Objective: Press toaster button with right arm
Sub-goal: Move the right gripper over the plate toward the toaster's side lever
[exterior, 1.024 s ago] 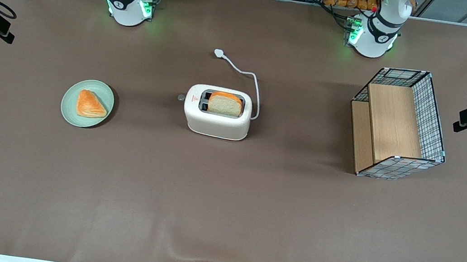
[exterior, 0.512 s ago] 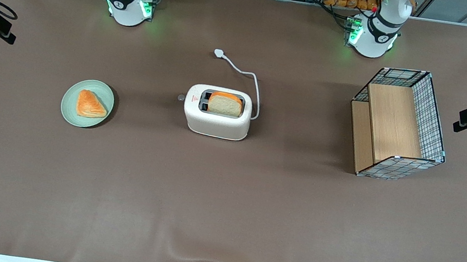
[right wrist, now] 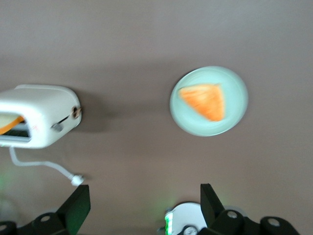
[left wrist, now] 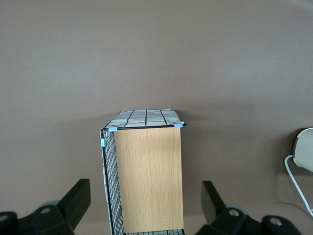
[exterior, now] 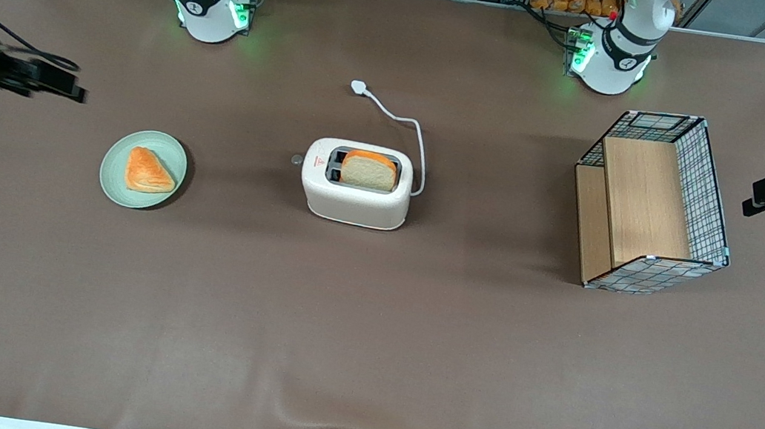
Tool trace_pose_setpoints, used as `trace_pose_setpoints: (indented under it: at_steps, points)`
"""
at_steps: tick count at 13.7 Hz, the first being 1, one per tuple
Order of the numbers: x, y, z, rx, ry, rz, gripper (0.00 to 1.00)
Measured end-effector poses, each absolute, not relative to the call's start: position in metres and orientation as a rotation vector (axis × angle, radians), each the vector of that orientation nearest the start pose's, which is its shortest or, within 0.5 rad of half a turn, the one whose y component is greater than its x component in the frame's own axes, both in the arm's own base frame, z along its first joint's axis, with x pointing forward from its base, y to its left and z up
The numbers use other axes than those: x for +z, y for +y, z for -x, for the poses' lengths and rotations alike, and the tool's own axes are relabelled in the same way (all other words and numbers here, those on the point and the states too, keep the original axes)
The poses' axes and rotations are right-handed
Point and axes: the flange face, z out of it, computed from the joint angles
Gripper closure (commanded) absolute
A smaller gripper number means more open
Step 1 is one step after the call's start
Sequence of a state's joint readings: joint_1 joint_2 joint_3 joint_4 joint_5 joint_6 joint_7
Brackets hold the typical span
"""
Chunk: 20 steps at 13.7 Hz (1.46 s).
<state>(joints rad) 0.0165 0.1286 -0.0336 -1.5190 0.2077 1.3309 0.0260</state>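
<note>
Toaster (exterior: pixel 355 192): you have it mid-table, 1 bread slice (exterior: pixel 368 170) standing in a slot, with the toaster button (exterior: pixel 297 159) on the end facing the green plate (exterior: pixel 170 156) and its pastry (exterior: pixel 148 171). Gripper (right wrist: pixel 142 208): yours hangs high toward the working arm's end of the table, well apart from the toaster, its 2 fingers (right wrist: pixel 76 205) spread wide and holding nothing. Wire basket (exterior: pixel 656 202): toward the parked arm's end.

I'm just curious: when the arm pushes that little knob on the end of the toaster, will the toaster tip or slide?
Tipping seems unlikely: the toaster sits low and broad. It might slide slightly on the brown table. The toaster button is small, and the gripper, jaws open, hangs near the working arm's end of the table.
</note>
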Motion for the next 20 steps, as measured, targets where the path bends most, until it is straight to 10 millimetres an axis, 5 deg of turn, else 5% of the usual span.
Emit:
trace_pose_setpoints:
  at_steps: [9, 13, 18, 20]
  points:
    - [0.420, 0.161, -0.551, 0.600, -0.016, 2.758, 0.00]
    - [0.377, 0.196, -0.541, 0.605, 0.008, 2.698, 0.00]
    - [0.359, 0.212, -0.534, 0.656, -0.003, 2.685, 0.97]
    - [0.355, 0.222, -0.530, 0.672, -0.025, 2.687, 1.00]
